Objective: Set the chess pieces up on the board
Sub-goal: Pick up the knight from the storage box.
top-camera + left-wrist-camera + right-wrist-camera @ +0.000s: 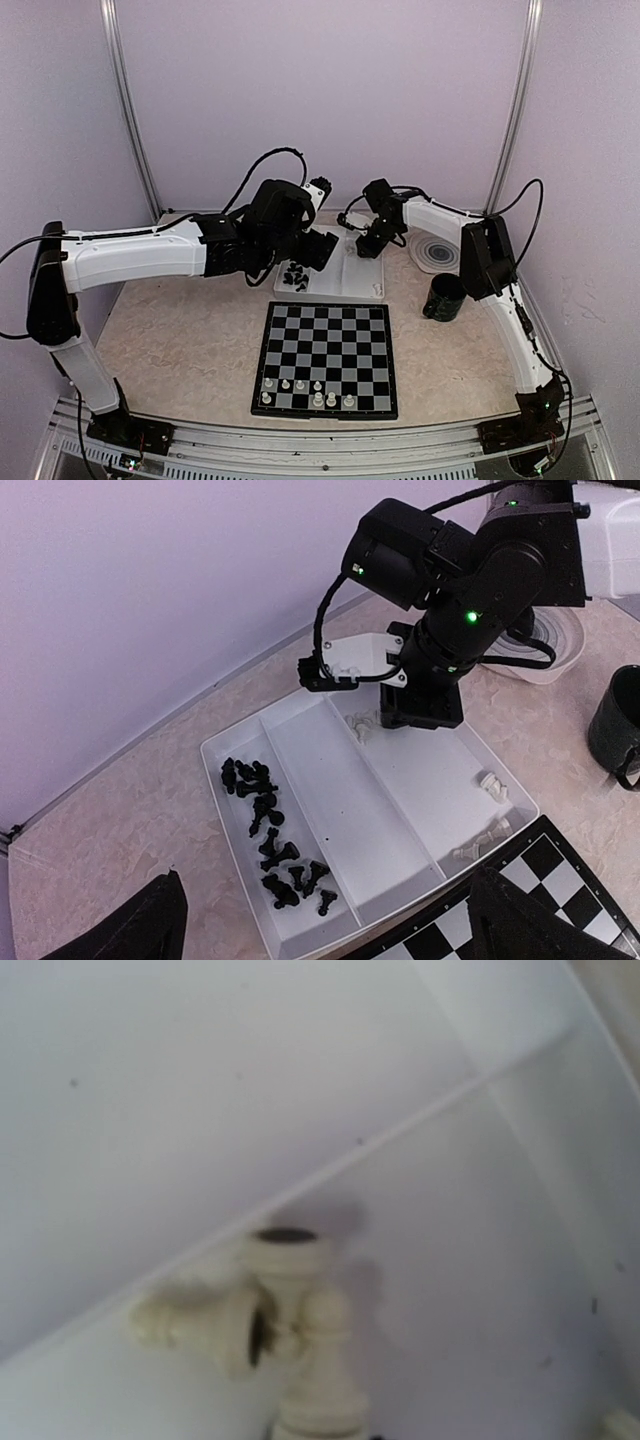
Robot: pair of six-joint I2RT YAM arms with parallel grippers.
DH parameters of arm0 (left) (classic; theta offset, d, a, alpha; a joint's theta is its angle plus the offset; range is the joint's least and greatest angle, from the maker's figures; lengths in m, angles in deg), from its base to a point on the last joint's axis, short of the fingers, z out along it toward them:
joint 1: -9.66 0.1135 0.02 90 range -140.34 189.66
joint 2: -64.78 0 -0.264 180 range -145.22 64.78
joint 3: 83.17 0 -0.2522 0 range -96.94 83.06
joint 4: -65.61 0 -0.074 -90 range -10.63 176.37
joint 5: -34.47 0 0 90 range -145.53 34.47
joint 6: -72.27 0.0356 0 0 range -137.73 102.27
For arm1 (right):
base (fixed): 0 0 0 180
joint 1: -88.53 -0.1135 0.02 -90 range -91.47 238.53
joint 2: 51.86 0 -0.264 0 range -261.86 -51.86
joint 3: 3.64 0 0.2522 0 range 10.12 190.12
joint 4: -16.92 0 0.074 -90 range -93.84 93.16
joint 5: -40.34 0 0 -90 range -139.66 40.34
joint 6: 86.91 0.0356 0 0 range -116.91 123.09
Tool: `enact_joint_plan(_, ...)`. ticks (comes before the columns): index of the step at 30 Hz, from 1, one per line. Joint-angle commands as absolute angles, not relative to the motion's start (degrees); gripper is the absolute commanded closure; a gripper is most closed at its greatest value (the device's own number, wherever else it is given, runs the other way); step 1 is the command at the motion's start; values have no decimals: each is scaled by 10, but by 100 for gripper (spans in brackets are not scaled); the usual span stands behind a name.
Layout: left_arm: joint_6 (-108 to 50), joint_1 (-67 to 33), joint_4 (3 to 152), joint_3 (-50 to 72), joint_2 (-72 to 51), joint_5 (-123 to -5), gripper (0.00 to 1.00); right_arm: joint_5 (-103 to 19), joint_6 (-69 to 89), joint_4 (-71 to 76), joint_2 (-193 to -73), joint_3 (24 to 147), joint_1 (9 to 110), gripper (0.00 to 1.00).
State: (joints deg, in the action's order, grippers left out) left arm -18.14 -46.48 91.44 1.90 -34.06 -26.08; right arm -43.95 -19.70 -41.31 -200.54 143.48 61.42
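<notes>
1. Several white pieces (290,1335) lie in tray (260,718) beneath my right gripper (415,718); whether it grips, I cannot tell.
2. Left gripper (316,248) gapes wide, empty.
3. Next: pinch one squarely, carry to board (325,340).

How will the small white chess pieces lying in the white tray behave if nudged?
Likely light and rigid: the small white chess pieces look tiny in the white plastic tray. Apt to roll: some lie sideways on round bodies. Probably slide easily on the smooth tray floor.

tray (356,281) behind board (330,342) | mug (443,297) right of board | chess pieces (296,276) in tray
</notes>
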Motion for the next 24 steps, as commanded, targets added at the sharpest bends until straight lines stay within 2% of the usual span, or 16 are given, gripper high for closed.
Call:
enact_joint_plan(1, -191, -464, 917, -1, -324, -274, 4, -450, -186, -434, -2024, 1441, 609, 80)
enact_joint_plan(7, -192, -463, 917, 0, -327, -278, 4, -439, -180, -443, -2009, 1439, 609, 100)
enact_joint_plan(12, -207, -459, 913, 3, -329, -293, 4, -397, -178, -440, -1928, 1387, 608, 100)
enact_joint_plan(17, -251, -439, 904, 4, -327, -368, 6, -292, -201, -432, -1827, 1313, 609, 100)
enact_joint_plan(20, -291, -417, 892, 5, -328, -467, 13, -243, -222, -419, -1770, 1257, 604, 100)
enact_joint_plan(22, -323, -391, 877, 5, -333, -588, 27, -220, -243, -418, -1739, 1232, 597, 100)
enact_joint_plan(24, -372, -366, 845, 8, -344, -695, 34, -206, -267, -409, -1709, 1201, 587, 100)
